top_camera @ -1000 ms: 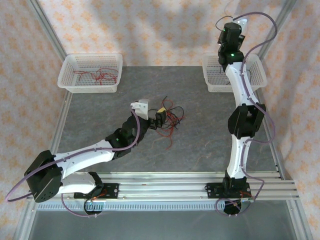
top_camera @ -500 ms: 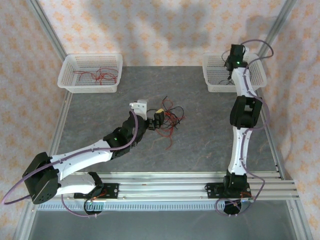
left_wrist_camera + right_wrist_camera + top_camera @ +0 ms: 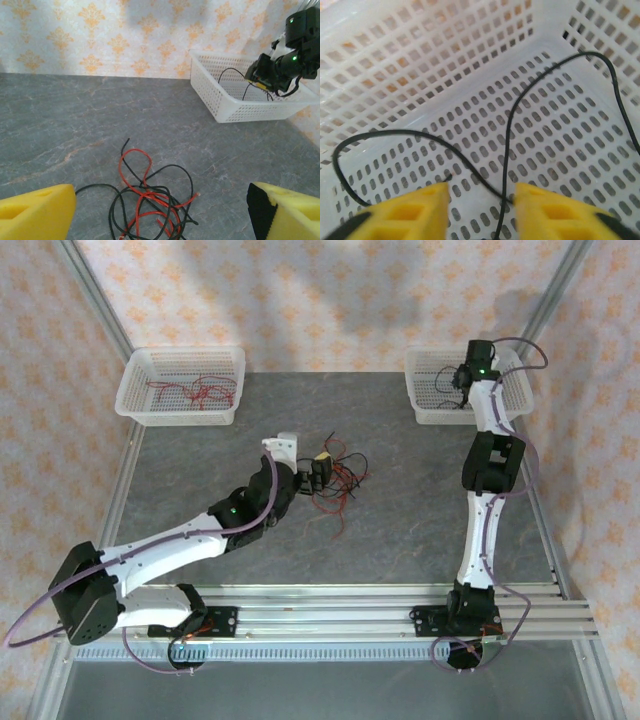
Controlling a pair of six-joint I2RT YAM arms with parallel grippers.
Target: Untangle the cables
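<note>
A tangle of thin red and black cables (image 3: 340, 485) lies on the grey table (image 3: 400, 530) near its middle. My left gripper (image 3: 318, 472) is open just left of the tangle, and in the left wrist view its yellow fingertips (image 3: 35, 212) stand wide on either side of the cables (image 3: 150, 200) without touching them. My right gripper (image 3: 462, 380) reaches down into the right white basket (image 3: 430, 405). It is open, and a single black cable (image 3: 510, 125) lies loose on the basket floor between its yellow fingers (image 3: 555, 210).
A second white basket (image 3: 180, 385) at the back left holds several red cables (image 3: 195, 392). An aluminium rail (image 3: 330, 615) runs along the near edge by the arm bases. Patterned walls close in the back and both sides.
My right arm came down from above the right basket into it and its jaws opened, letting go of the black cable. My left gripper stayed in place beside the tangle.
</note>
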